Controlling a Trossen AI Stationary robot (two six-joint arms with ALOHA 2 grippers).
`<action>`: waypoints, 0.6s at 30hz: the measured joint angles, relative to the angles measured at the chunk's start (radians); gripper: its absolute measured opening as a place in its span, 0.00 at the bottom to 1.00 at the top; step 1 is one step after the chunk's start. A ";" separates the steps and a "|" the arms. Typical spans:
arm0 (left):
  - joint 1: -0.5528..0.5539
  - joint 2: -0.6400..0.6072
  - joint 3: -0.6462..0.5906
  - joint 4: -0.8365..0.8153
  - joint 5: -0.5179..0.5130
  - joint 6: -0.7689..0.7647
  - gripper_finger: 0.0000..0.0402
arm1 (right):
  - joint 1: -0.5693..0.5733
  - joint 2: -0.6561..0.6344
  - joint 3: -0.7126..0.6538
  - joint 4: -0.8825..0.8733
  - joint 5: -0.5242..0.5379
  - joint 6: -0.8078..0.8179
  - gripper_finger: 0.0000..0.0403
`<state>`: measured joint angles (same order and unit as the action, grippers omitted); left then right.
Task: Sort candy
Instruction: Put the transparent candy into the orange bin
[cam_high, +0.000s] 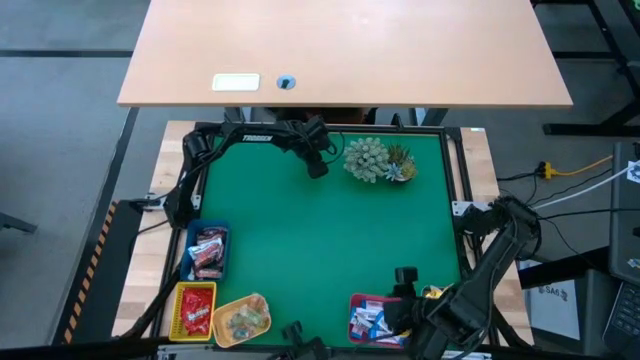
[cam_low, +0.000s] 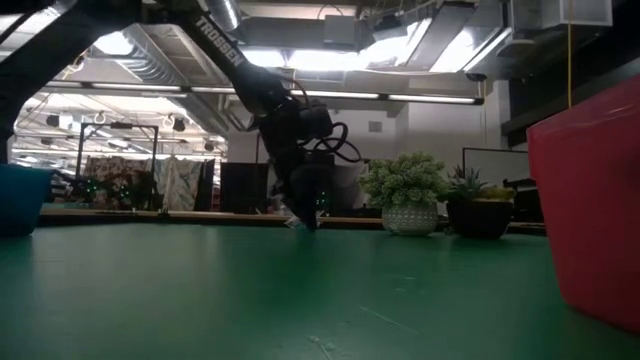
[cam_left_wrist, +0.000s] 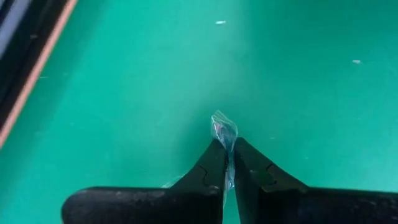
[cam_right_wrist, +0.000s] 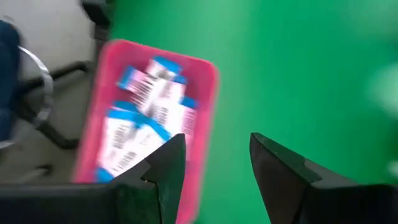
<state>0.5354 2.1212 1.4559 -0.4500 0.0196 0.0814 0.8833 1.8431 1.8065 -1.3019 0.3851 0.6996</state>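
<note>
My left gripper (cam_left_wrist: 228, 149) is at the far middle of the green mat (cam_high: 330, 240), just left of the spiky plant (cam_high: 378, 160), and is shut on a small clear-wrapped candy (cam_left_wrist: 222, 127). In the low view its tips (cam_low: 303, 220) reach down to the mat. My right gripper (cam_right_wrist: 217, 142) hangs open with nothing between its fingers, at the near right above the pink tray (cam_right_wrist: 205, 81) of blue-and-white candies (cam_right_wrist: 149, 112). My left gripper pinches the clear-wrapped candy between its two fingertips (cam_left_wrist: 214, 155). A crumpled end of the wrapper (cam_left_wrist: 224, 124) sticks out past the tips. The fingers slant steeply down onto it from above. Whether the candy is off the mat I cannot tell.
Along the left near side stand a blue tray (cam_high: 226, 232), an orange tray (cam_high: 212, 290) and a yellow tray (cam_high: 262, 303), each with candies. The pink tray (cam_high: 353, 300) sits at the near edge. The mat's middle is bare green.
</note>
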 joint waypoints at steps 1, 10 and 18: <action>-0.006 0.000 0.000 0.000 0.000 0.000 0.01 | 0.000 -0.011 0.000 -0.026 0.015 -0.014 0.45; -0.078 -0.008 0.001 -0.003 0.002 0.000 0.00 | 0.000 -0.165 -0.005 -0.159 0.199 -0.104 0.45; -0.170 -0.011 0.074 -0.021 0.006 -0.002 0.00 | -0.095 -0.441 -0.163 0.018 0.243 -0.315 0.45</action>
<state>0.3655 2.1098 1.5303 -0.4710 0.0259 0.0799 0.7880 1.4022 1.6434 -1.2842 0.6278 0.3842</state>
